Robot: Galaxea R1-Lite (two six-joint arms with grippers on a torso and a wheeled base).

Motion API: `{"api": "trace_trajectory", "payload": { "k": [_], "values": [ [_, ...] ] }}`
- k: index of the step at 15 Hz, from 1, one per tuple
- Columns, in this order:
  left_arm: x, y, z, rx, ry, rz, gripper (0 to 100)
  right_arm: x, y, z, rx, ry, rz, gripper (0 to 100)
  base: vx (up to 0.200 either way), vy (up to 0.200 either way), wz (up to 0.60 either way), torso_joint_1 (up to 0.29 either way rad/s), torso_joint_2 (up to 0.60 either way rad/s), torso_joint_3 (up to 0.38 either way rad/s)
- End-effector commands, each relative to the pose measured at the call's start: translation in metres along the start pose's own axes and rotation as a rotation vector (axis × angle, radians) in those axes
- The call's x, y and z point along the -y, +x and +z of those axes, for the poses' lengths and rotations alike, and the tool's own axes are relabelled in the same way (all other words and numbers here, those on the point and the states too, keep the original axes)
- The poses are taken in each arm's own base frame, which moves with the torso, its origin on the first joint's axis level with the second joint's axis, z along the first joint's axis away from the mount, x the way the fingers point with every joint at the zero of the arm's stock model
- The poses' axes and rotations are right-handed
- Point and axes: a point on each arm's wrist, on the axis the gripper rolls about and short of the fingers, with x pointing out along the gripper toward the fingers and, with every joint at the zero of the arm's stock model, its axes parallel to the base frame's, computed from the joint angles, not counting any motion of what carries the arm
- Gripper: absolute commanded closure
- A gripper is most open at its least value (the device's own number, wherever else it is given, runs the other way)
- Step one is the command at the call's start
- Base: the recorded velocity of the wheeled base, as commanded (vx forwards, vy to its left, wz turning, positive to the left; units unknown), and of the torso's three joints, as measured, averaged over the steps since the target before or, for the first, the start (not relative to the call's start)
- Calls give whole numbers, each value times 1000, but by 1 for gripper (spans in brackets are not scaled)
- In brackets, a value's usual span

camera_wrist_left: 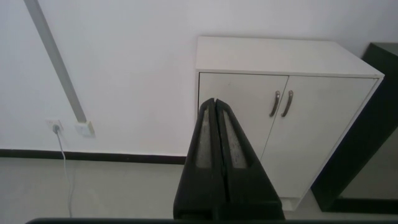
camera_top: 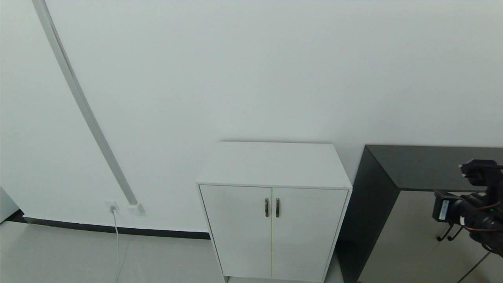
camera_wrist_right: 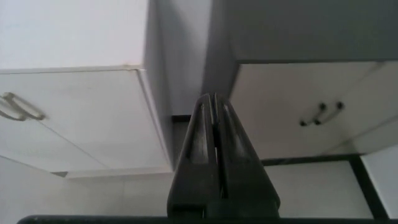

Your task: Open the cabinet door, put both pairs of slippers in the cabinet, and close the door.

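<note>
The white cabinet [camera_top: 271,165] stands against the wall with both doors closed and flush. Its two dark handles [camera_top: 272,207] sit side by side at the middle seam. In the left wrist view my left gripper [camera_wrist_left: 214,102] is shut with nothing in it, some way in front of the cabinet [camera_wrist_left: 280,56] and its handles [camera_wrist_left: 281,103]. My right gripper [camera_wrist_right: 214,99] is also shut and holds nothing. It points at the gap between the white cabinet's right door [camera_wrist_right: 74,118] and the dark cabinet [camera_wrist_right: 298,118]. My right arm [camera_top: 471,208] shows at the head view's right edge.
A black cabinet [camera_top: 393,165] with glossy doors and hooked handles [camera_wrist_right: 320,114] stands close on the white cabinet's right. On the wall to the left are a socket with a hanging cable [camera_top: 112,207] and slanted cable trunking [camera_top: 78,98]. Grey floor [camera_top: 78,255] lies open at left.
</note>
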Motion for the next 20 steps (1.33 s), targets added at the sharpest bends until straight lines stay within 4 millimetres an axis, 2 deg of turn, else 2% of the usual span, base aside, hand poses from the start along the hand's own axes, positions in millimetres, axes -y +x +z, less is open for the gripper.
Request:
{"api": "trace_trajectory", "payload": {
  "k": [1, 3, 8, 15, 20],
  "values": [
    [0, 0, 0, -1, -1, 1, 100, 17, -36, 0, 52, 8, -42, 100, 0, 0, 0, 0, 0, 0],
    [0, 0, 0, -1, -1, 1, 100, 22, -57, -6, 63, 10, -45, 100, 0, 0, 0, 0, 0, 0],
    [0, 0, 0, -1, 1, 1, 100, 29, -96, -12, 59, 8, -30, 100, 0, 0, 0, 0, 0, 0],
    [0, 0, 0, -1, 1, 1, 100, 39, -160, -24, 41, 1, 71, 100, 0, 0, 0, 0, 0, 0],
    [0, 0, 0, -1, -1, 0, 100, 42, -188, -44, 24, -4, 187, 100, 0, 0, 0, 0, 0, 0]
  ]
}}
